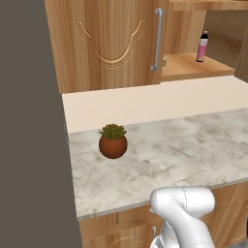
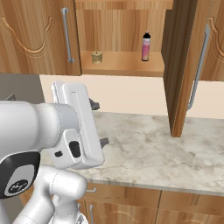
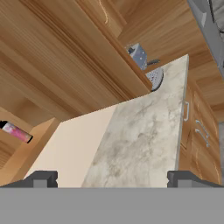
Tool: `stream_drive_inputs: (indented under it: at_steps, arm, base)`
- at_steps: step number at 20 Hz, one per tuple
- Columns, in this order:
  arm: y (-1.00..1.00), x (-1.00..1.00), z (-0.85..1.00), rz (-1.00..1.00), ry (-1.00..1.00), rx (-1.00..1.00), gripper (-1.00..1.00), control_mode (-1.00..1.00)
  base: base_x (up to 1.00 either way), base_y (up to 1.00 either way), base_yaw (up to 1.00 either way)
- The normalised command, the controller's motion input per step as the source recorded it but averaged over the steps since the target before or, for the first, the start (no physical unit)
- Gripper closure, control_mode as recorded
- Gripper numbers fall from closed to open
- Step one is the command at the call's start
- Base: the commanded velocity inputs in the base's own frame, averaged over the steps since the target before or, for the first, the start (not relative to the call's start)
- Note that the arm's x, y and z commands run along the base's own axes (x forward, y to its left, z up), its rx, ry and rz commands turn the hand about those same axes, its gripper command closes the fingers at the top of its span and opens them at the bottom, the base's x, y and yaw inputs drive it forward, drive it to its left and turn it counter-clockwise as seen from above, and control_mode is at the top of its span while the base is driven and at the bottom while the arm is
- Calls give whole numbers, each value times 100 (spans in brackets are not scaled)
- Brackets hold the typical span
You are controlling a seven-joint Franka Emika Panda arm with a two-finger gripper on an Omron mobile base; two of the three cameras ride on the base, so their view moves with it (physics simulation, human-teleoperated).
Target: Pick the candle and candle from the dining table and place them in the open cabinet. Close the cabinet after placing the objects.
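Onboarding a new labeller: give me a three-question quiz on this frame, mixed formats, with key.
1. True or false: the gripper is shut on a candle.
2. Multiple choice: what stands on the cabinet shelf with the stubby golden candle?
A. a potted plant
B. a pink bottle
C. an orange ball
3. Short answer: what stands on the marbled countertop in the left base view?

Key:
1. False; its fingers stand wide apart with nothing between them.
2. B, the pink bottle.
3. A small succulent in a round brown pot.
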Motion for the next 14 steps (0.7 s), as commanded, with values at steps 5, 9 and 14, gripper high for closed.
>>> stream_drive_inputs:
  at_steps: [5, 9, 14]
  arm:
    - [-18, -2, 1, -16, 0, 3, -100, -100]
    - [-35, -7, -2, -17, -21, 5, -100, -100]
    - [-40, -1, -7, -10, -24, 6, -100, -100]
  base:
    - [0, 0, 0]
    - [0, 0, 0]
    - [0, 0, 0]
